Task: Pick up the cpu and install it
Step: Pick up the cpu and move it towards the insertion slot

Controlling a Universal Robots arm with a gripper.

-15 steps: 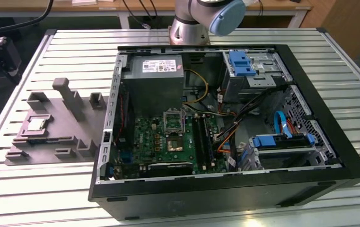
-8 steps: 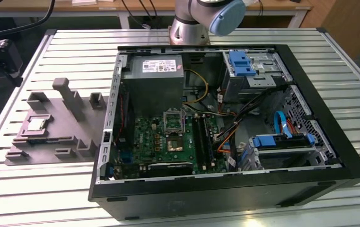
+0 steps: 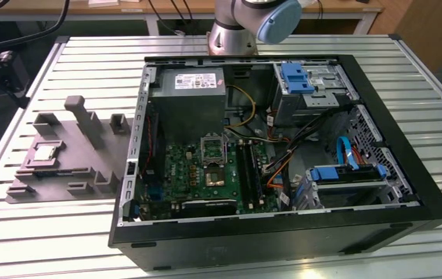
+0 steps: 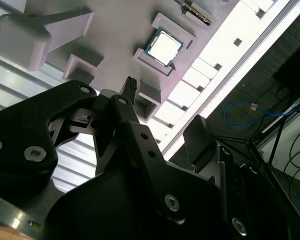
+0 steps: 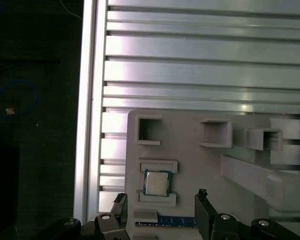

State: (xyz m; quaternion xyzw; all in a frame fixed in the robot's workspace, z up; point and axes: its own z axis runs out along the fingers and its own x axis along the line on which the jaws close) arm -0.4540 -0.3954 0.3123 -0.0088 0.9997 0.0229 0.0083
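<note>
1. Your exterior view looks steeply down on the bench (image 3: 65,232), computer case (image 3: 283,235) near, arm base (image 3: 232,29) far.
2. Your first wrist view faces straight down past the fingers (image 5: 204,212) onto the grey holder plate (image 5: 200,165).
3. Your second wrist view eyes that plate slantwise along the fingers (image 4: 131,87).
4. All three share the plate and its cpu (image 3: 45,153).

Your exterior view: even, soft light. Second wrist view: ribbed silver aluminium table (image 4: 225,55) blows out white; small square silvery cpu (image 4: 164,46) gleams.

One cpu (image 3: 45,152), one grey fixture (image 3: 79,156), one black computer case (image 3: 283,235).
</note>
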